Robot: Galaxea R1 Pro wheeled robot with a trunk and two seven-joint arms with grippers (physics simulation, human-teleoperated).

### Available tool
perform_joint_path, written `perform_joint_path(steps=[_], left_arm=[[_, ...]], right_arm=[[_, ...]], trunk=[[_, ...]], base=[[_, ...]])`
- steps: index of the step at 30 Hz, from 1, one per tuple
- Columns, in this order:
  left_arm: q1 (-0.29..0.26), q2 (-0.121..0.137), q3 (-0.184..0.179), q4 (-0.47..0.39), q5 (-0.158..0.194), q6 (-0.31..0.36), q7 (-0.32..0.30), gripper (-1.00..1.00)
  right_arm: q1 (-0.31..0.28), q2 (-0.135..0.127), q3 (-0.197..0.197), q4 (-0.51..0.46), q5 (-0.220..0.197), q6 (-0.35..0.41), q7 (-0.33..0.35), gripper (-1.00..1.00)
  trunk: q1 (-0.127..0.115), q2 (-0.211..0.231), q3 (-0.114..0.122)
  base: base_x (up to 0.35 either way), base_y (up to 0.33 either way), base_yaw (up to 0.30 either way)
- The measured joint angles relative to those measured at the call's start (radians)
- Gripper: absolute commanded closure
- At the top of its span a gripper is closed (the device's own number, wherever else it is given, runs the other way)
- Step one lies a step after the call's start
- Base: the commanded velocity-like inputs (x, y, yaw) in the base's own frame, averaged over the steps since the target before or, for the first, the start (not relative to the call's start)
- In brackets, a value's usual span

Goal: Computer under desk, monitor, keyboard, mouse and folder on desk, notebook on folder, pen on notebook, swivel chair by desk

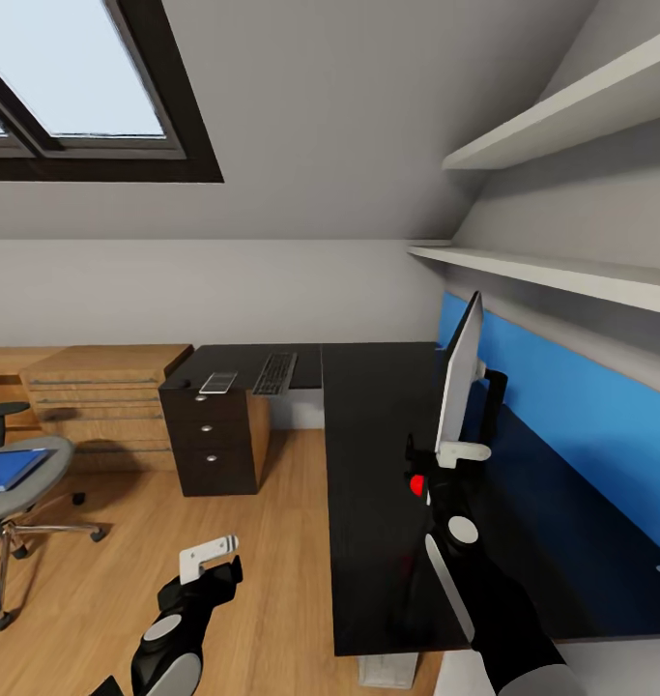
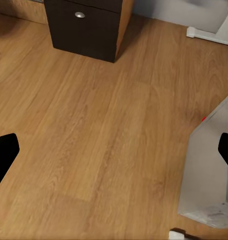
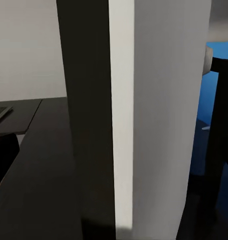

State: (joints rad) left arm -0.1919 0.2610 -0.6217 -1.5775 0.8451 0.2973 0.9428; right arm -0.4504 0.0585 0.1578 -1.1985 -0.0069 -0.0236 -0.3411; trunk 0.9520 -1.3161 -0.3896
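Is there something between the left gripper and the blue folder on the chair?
Nothing visible. Open wood floor lies between the left gripper and the folder on the swivel chair. The drawer unit stands farther back, off that line.

One monitor [image 1: 462, 372], one keyboard [image 1: 275, 373] and one notebook [image 1: 218, 383] were counted on the single desk [image 1: 378, 541]. Three knobbed drawers [image 1: 208, 430] were counted beneath it. Beside the desk, one swivel chair [image 1: 20, 483] carrying one folder [image 1: 9, 470] was counted. Two wall shelves [image 1: 552, 275] were counted above.
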Motion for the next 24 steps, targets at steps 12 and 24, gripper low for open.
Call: perform_joint_path(steps=[12, 24], left_arm=[[0.0, -0.001, -0.007, 0.002, 0.001, 0.0, 0.001, -1.0], [0.0, -0.003, -0.008, 0.014, -0.001, 0.0, 0.003, -1.0]], right_arm=[[0.0, 0.0, 0.001, 0.0, 0.0, 0.0, 0.0, -1.0], [0.0, 0.0, 0.002, -0.002, 0.0, 0.0, 0.0, -1.0]], trunk=[[0.0, 0.0, 0.0], [0.0, 0.0, 0.0]], base=[[0.064, 0.0, 0.0], [-0.128, -0.145, 0.0]])
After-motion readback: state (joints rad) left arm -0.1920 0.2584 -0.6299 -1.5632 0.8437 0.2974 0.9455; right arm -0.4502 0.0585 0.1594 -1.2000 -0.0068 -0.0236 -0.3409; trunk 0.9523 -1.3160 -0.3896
